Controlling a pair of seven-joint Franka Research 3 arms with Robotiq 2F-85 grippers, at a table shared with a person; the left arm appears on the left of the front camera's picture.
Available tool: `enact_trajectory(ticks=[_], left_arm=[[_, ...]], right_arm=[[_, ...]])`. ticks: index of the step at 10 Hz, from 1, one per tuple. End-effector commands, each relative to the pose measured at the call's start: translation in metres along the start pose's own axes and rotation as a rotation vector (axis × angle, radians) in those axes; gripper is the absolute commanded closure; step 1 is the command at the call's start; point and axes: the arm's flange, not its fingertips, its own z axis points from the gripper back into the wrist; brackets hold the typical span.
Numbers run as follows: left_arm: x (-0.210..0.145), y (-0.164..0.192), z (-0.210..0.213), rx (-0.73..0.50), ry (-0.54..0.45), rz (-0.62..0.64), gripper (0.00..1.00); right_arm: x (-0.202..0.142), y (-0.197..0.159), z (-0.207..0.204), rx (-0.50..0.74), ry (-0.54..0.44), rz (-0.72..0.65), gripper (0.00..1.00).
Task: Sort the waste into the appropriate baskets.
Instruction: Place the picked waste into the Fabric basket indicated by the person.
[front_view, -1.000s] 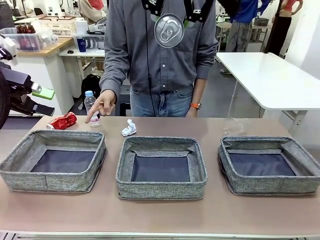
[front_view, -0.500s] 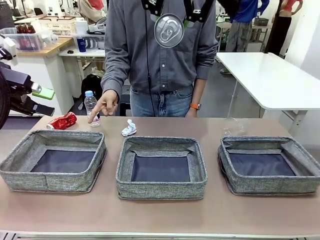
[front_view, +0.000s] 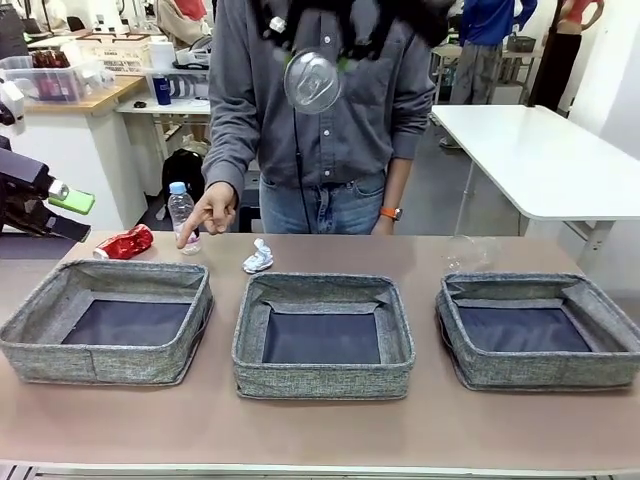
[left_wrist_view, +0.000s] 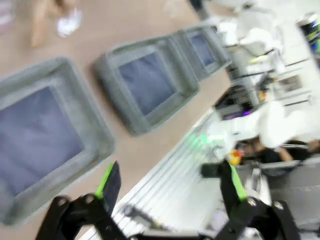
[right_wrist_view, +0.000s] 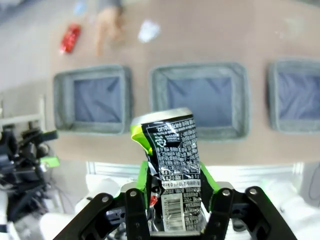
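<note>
**Dark can pinched aloft**

The right pincer (right_wrist_view: 172, 177) pinches the dark drink can (right_wrist_view: 172, 150) above the table's (front_view: 320, 430) near edge. The left pincer (left_wrist_view: 170, 180) is spread by the left edge. The dented red can (front_view: 125, 243) lies at the far left corner.

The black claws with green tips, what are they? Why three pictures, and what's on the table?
Those claws are the hands of two robot arms. One picture looks across the table at a person; the other two come from cameras on the robot's wrists. The right gripper squeezes a dark drink can, high above the table. The left gripper is open and empty. On the table sit three grey baskets. Behind them are a red can, a plastic bottle, a paper wad and a clear cup. The person's hand points down beside the bottle.
</note>
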Motion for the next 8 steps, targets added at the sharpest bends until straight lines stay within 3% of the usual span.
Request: enact_trajectory(ticks=[1,2,4,6,7,8], left_arm=[[-0.027,0.011,0.060,0.218,0.005,0.074,0.00],[-0.047,0.015,0.086,0.291,-0.007,0.126,0.00],[-0.087,0.021,0.113,0.278,0.011,0.179,0.00],[-0.116,0.025,0.116,0.188,0.082,0.147,0.00],[-0.117,0.029,0.116,0.175,0.031,0.126,0.00],[-0.112,0.029,0.122,0.246,0.049,0.169,0.00]], right_arm=[[0.010,0.050,-0.050,0.101,-0.045,0.173,0.57],[0.010,0.082,-0.076,0.150,-0.046,0.242,0.57],[0.004,0.147,-0.134,0.266,-0.040,0.393,0.57],[0.000,0.208,-0.200,0.217,-0.024,0.411,0.57],[-0.004,0.223,-0.222,0.185,0.045,0.433,0.57],[-0.008,0.225,-0.234,0.116,0.104,0.413,0.57]])
